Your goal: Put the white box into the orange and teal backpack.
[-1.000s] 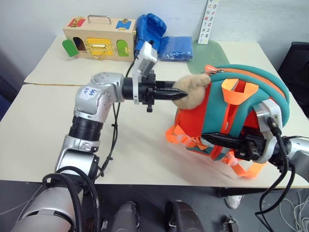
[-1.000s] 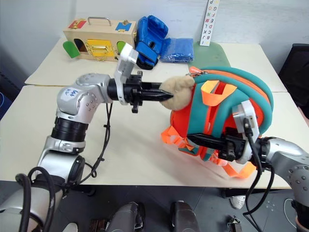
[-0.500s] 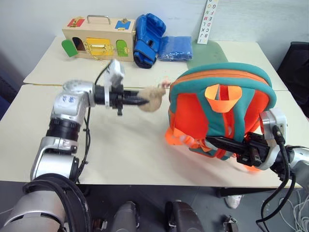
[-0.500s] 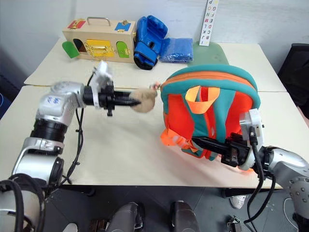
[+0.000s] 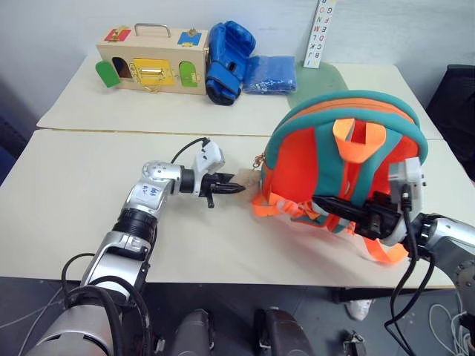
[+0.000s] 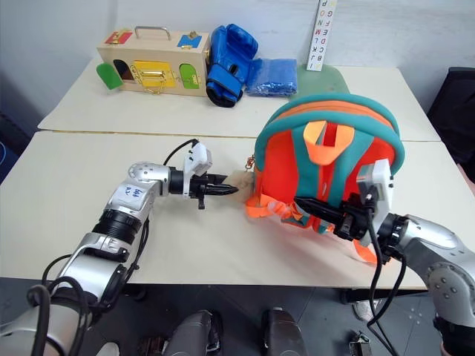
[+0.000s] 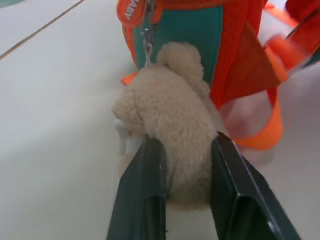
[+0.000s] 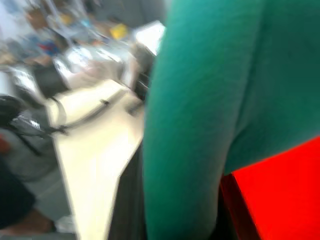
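Note:
The orange and teal backpack (image 5: 312, 148) stands upright on the right half of the near table, its orange straps trailing toward the front edge. Its tan plush part (image 7: 170, 120) hangs from a small chain and lies low by the tabletop at the backpack's left side. My left gripper (image 5: 236, 188) points right, just above the table, and is shut on that plush, one finger pressed against each side. My right gripper (image 5: 326, 204) reaches in from the right across the backpack's lower front, against a teal strap (image 8: 200, 110). The white box is out of view.
On the far table stand a wooden box with coloured doors (image 5: 152, 67), a blue boxing glove (image 5: 226, 59), a folded blue cloth (image 5: 269, 74) and a green mat (image 5: 319, 78). A letter chart (image 5: 323, 33) leans on the wall. A black chair (image 5: 460, 104) is at right.
My left gripper has come down and left to the tabletop, bringing the plush with it. The backpack has settled lower and upright on the table. The right arm has barely moved.

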Available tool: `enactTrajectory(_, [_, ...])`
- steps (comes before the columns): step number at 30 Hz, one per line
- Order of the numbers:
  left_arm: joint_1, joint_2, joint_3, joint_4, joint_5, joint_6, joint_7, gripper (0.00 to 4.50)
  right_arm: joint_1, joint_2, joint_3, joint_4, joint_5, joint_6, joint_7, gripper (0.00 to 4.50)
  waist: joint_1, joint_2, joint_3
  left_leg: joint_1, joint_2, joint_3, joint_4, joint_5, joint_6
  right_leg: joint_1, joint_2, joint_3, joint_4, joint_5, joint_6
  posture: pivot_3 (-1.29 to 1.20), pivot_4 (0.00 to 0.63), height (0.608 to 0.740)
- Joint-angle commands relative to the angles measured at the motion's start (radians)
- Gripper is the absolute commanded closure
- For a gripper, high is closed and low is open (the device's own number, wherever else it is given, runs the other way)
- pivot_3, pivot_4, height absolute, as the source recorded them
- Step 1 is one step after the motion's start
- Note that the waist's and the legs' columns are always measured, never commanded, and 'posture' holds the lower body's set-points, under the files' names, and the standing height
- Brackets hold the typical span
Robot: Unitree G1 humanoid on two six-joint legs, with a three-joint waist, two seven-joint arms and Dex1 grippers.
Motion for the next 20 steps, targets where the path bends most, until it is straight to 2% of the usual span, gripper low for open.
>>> enactTrajectory(1, [0.055, 0.084, 0.089, -0.16, -0.084, 0.12, -0.025, 2.18, 0.032, -0.05, -0.066, 0.014, -0.046, -0.042, 0.049, 2.54, -0.001, 0.0, 0.0, 0.0, 0.0, 0.0, 0.0, 0.002, -0.003, 0.0, 0.001, 0.0, 0.0, 0.0, 0.0, 0.0, 0.15, 0.74])
enactTrajectory(4, [0.138, 0.18, 0.177, -0.313, -0.173, 0.25, -0.026, 1.2, 0.107, -0.118, -0.197, 0.051, -0.055, -0.052, 0.127, 1.5, -0.001, 0.0, 0.0, 0.0, 0.0, 0.0, -0.001, 0.002, -0.004, 0.0, 0.0, 0.0, 0.0, 0.0, 0.0, 0.0, 0.15, 0.74])
enactTrajectory(8, [0.265, 0.387, 0.365, -0.488, -0.324, 0.437, -0.069, 0.0, 0.259, -0.237, -0.485, 0.156, -0.036, -0.004, 0.336, 0.1, 0.002, 0.0, 0.0, 0.0, 0.0, 0.0, -0.001, 0.002, -0.003, 0.0, 0.0, 0.0, -0.001, 0.0, 0.0, 0.0, 0.15, 0.74])
enactTrajectory(10, [0.276, 0.463, 0.455, -0.508, -0.379, 0.505, -0.055, 0.0, 0.305, -0.296, -0.6, 0.238, -0.027, 0.04, 0.425, 0.03, 0.004, 0.0, 0.0, 0.001, 0.0, -0.001, -0.001, -0.001, 0.001, 0.002, 0.0, 0.0, -0.002, 0.0, 0.0, 0.0, 0.15, 0.74])
enactTrajectory(14, [0.243, 0.557, 0.587, -0.505, -0.459, 0.581, -0.016, 0.0, 0.283, -0.391, -0.702, 0.455, -0.065, 0.052, 0.503, 0.03, 0.007, 0.0, 0.0, 0.004, -0.001, -0.002, -0.001, -0.002, 0.002, 0.006, -0.002, 0.0, -0.003, 0.0, -0.001, 0.0, 0.15, 0.74])
enactTrajectory(17, [0.253, 0.532, 0.614, -0.56, -0.482, 0.571, 0.047, 0.0, 0.216, -0.396, -0.66, 0.536, -0.077, 0.04, 0.484, 0.03, 0.004, 0.0, 0.0, 0.005, -0.001, -0.002, -0.002, -0.002, 0.002, 0.006, -0.002, 0.0, -0.004, 0.0, -0.001, 0.0, 0.15, 0.74])
enactTrajectory(20, [0.294, 0.487, 0.585, -0.632, -0.477, 0.557, 0.11, 0.0, 0.176, -0.376, -0.601, 0.565, -0.118, 0.005, 0.466, 0.03, 0.003, 0.001, -0.001, 0.005, 0.0, -0.002, -0.003, -0.003, 0.001, 0.005, -0.002, 0.0, -0.003, -0.001, -0.002, 0.0, 0.15, 0.74])
